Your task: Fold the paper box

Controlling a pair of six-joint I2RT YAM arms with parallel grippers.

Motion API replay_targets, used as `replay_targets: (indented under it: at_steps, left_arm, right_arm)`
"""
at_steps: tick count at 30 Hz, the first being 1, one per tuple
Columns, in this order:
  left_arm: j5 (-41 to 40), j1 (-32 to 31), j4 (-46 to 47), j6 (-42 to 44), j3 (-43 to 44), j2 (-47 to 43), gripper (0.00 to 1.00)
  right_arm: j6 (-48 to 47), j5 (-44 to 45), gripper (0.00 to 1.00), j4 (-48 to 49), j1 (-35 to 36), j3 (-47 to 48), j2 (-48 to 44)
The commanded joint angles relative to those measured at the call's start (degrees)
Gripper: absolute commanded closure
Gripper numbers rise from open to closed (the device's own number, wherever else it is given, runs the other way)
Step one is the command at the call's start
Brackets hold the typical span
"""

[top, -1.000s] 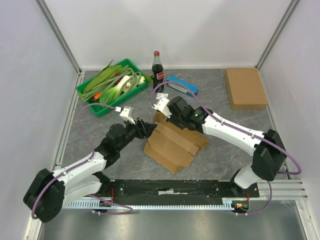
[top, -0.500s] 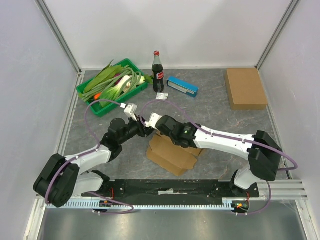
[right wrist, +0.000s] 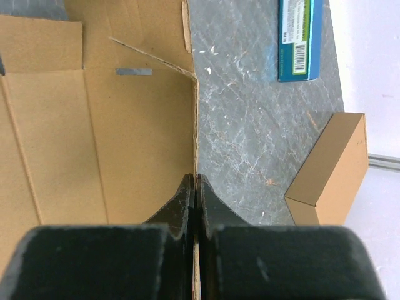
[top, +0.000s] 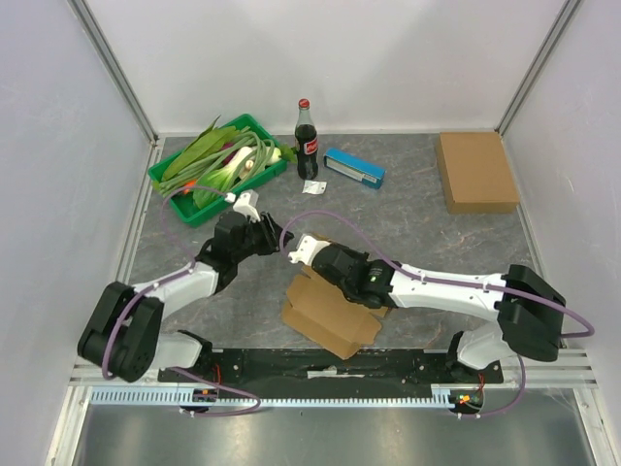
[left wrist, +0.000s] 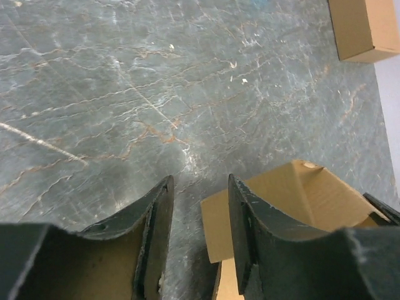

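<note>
The paper box (top: 330, 309) is brown cardboard, lying partly folded on the grey table near the front middle. My right gripper (top: 312, 270) sits at the box's far left corner. In the right wrist view the right gripper (right wrist: 196, 181) is shut on the thin edge of a cardboard wall (right wrist: 125, 144). My left gripper (top: 264, 233) hovers left of and behind the box, apart from it. The left wrist view shows the left gripper (left wrist: 200, 181) open over bare table, with a box flap (left wrist: 281, 190) just beyond its right finger (left wrist: 240, 219).
A green tray (top: 165, 180) of vegetables stands at the back left, with a cola bottle (top: 307, 136) beside it. A blue box (top: 354, 167) and a small white tag (top: 310, 186) lie behind the work area. A closed brown box (top: 475, 170) sits back right.
The right gripper has come toward the near edge with the cardboard wall, pressing the box lower. The left gripper has narrowed and come lower, still just left of the box.
</note>
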Motion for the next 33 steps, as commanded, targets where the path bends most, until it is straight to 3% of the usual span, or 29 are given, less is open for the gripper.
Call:
replay_targets:
  at_steps: [1, 4, 12, 17, 29, 33]
  left_arm:
    - [7.0, 0.5, -2.4, -0.9, 4.8, 4.7, 0.51]
    - [12.7, 0.7, 0.0, -1.1, 8.2, 10.4, 0.47]
    - [15.4, 2.7, 0.8, -3.2, 17.0, 18.9, 0.49]
    - [18.4, 6.6, 7.6, -6.3, 13.0, 15.1, 0.53]
    - [29.6, 6.2, 12.1, -10.1, 3.5, 13.3, 0.37]
    - [27.3, 5.8, 7.5, -7.9, 2.9, 13.7, 0.47]
  right_arm:
    - [1.2, 1.1, 1.0, 6.2, -2.4, -0.4, -4.4]
    - [-0.4, -4.5, 1.0, 8.9, -5.8, -0.6, -6.2]
    - [-5.7, -18.7, 1.0, 12.1, -12.1, -2.0, -8.3]
    - [-7.5, -23.0, 1.0, 11.3, -15.0, -1.1, -7.8]
    - [-7.6, -30.7, 1.0, 7.9, -20.9, 4.2, -3.4]
    - [-8.1, -31.8, 1.0, 7.5, -22.1, 4.8, -3.8]
